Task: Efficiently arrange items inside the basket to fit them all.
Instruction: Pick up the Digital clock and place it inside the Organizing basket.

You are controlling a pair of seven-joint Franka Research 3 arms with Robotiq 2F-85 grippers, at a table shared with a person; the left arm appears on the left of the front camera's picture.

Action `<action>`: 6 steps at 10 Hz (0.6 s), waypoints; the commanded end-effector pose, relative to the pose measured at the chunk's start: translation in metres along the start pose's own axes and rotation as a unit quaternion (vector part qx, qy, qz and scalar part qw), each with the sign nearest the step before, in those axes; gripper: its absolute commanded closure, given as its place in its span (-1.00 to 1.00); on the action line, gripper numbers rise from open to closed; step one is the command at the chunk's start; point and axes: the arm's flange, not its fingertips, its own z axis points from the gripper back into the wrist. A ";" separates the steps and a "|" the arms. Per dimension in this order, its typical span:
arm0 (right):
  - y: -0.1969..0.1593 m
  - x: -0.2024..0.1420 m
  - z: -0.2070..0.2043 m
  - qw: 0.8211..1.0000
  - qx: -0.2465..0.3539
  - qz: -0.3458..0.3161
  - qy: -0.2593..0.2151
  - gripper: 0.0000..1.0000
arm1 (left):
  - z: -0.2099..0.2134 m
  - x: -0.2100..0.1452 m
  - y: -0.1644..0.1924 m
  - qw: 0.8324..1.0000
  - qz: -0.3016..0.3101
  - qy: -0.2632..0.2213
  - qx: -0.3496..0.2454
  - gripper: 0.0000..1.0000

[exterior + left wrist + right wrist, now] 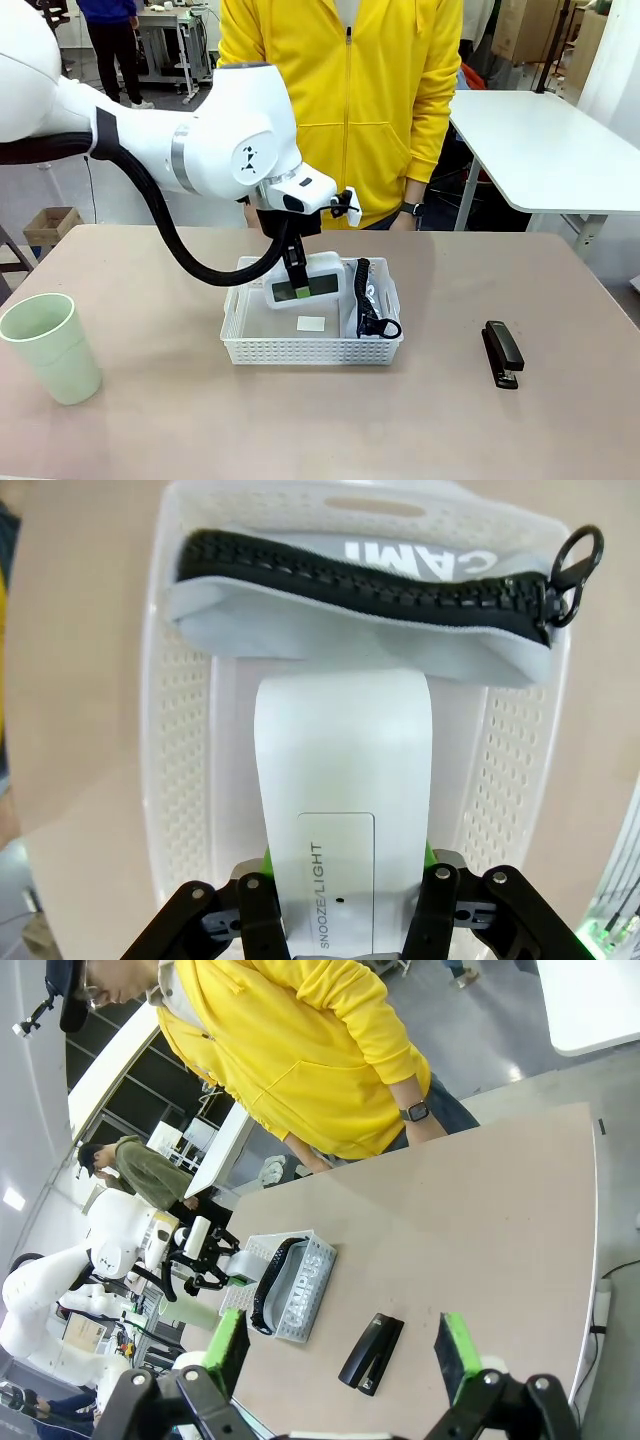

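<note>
We see the left gripper (294, 284) partway shut, green pads pinching the smooth white screen device (322, 272) by its long sides. It's still up around the rim of the holey plastic basket (300, 352), long way pointing at the soft grey pouch (362, 298), which stands on edge by the right wall, zip up. Maybe they touch, hard to tell. The right gripper (343, 1348) is wide open w/ nothing in it. The black stapler (502, 354) & round green cup (50, 346) sit outside on the table
</note>
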 end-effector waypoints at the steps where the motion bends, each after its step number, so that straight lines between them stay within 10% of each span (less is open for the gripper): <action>1: -0.001 0.002 -0.001 1.000 0.008 0.013 -0.012 -1.00 | -0.015 -0.002 0.007 0.999 -0.015 0.005 -0.029 0.00; 6: -0.001 0.002 -0.001 1.000 0.008 0.013 -0.012 -1.00 | -0.035 -0.001 0.010 0.998 -0.032 0.025 -0.047 0.00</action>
